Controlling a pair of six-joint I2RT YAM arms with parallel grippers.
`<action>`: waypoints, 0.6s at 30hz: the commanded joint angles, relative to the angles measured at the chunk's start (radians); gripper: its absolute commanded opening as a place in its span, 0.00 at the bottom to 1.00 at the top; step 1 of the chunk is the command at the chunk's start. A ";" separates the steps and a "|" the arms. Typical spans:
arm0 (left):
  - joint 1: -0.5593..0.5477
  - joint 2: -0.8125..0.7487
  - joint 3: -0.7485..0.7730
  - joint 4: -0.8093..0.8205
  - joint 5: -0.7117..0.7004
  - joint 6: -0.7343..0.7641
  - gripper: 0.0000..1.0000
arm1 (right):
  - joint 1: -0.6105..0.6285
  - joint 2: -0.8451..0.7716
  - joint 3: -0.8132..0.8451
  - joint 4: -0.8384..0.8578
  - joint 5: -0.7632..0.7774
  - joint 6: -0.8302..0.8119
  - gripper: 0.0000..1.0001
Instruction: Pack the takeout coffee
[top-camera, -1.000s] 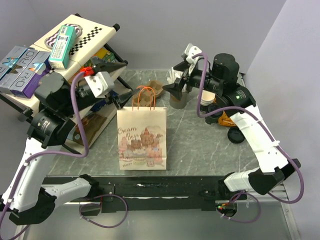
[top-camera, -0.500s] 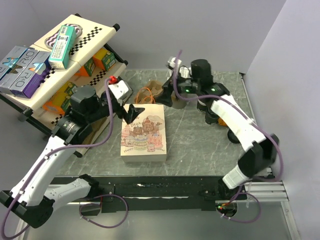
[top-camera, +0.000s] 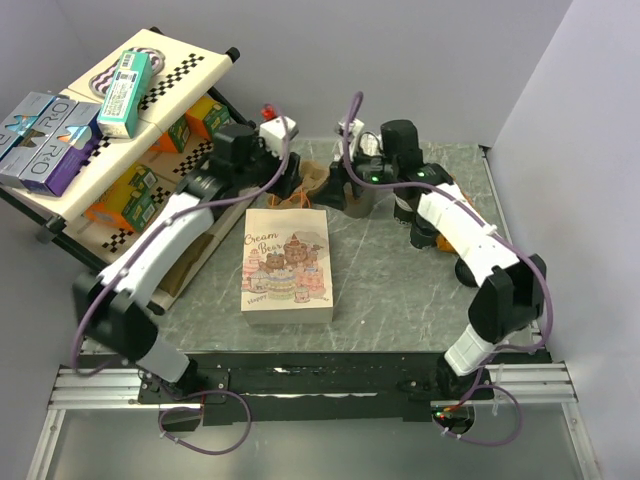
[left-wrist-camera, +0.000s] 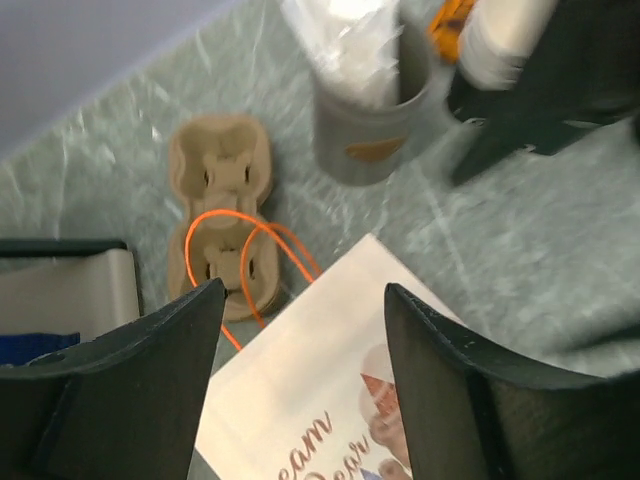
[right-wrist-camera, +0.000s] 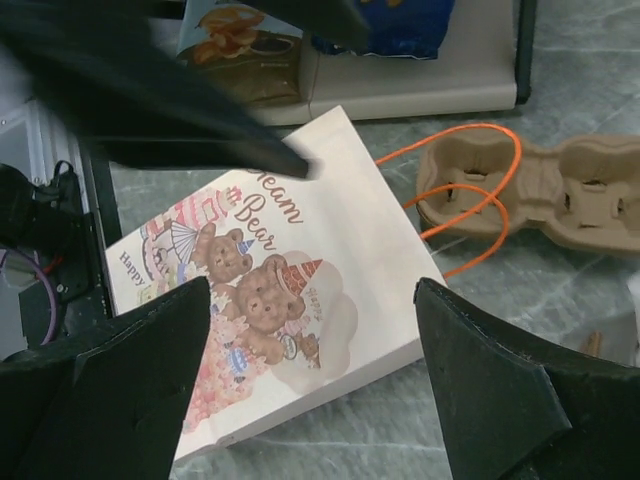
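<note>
The white paper bag (top-camera: 287, 265) with a bear print lies print-up on the table, its orange handles (top-camera: 293, 196) pointing away from me. It also shows in the left wrist view (left-wrist-camera: 320, 380) and the right wrist view (right-wrist-camera: 270, 300). My left gripper (top-camera: 288, 186) (left-wrist-camera: 305, 290) is open and empty above the bag's handle end. My right gripper (top-camera: 336, 190) (right-wrist-camera: 312, 290) is open and empty just right of the handles. Two dark round things sit by my right arm, one (top-camera: 420, 237) and another (top-camera: 469, 270); I cannot tell which is the takeout coffee.
A brown cardboard cup carrier (top-camera: 313, 177) (left-wrist-camera: 215, 200) (right-wrist-camera: 540, 195) lies behind the handles. A grey cup (left-wrist-camera: 370, 120) holding white wrapped items stands beside it, with a stack of white cups (left-wrist-camera: 500, 40). A tilted shelf rack (top-camera: 110, 120) of boxes fills the left side.
The bag went from standing upright to lying on its back. My left arm swung from the left over to the handles. My right arm reached left and lower.
</note>
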 joint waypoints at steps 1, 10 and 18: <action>0.002 0.117 0.130 -0.078 -0.102 0.028 0.73 | -0.042 -0.164 -0.056 0.043 -0.026 0.028 0.89; 0.019 0.340 0.282 -0.212 -0.188 0.130 0.72 | -0.133 -0.265 -0.141 0.050 -0.023 0.046 0.89; 0.033 0.496 0.373 -0.270 -0.240 0.173 0.69 | -0.177 -0.281 -0.163 0.061 -0.026 0.057 0.89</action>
